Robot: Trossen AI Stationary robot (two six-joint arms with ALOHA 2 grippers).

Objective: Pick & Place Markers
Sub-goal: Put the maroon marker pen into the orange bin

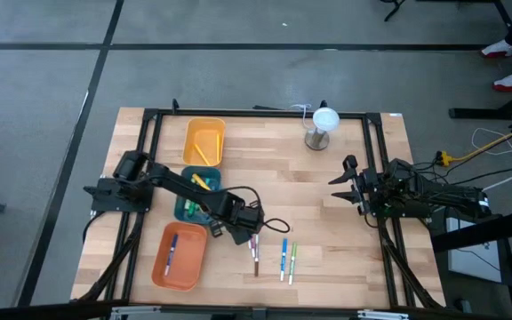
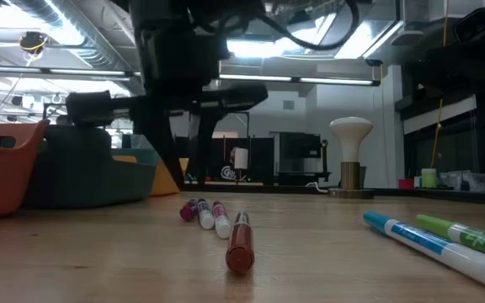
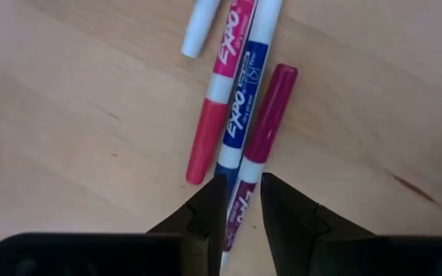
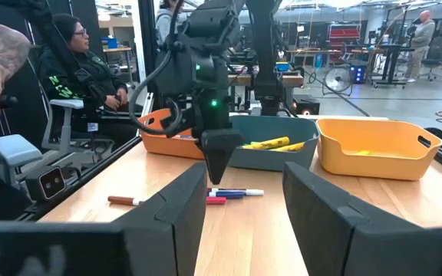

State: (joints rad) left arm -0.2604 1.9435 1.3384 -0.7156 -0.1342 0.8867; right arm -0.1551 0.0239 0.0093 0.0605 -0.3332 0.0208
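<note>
Left pincer: the left pincer [image 3: 242, 205] is down over a bundle of markers on the table [image 1: 327, 191], fingers [image 3: 206, 211] slightly parted with the purple marker [image 3: 261, 134] between their tips; no contact can be made out.
Bundle: blue marker [image 3: 244, 84] and pink marker [image 3: 215, 115] lie just beside the purple one, touching side by side.
Loose markers: a brown-red marker [image 1: 255, 258] just past the bundle; a light blue marker [image 1: 284, 259] and a green marker [image 1: 292, 260] lie near it, side by side.
Trays: orange tray [image 1: 179, 256] holds a blue marker; teal tray [image 1: 188, 210] holds yellow ones; yellow tray [image 1: 204, 140] lies farthest.
Right pincer: the right pincer [image 1: 340, 183] waits at the table's right side, fingers partly open.
</note>
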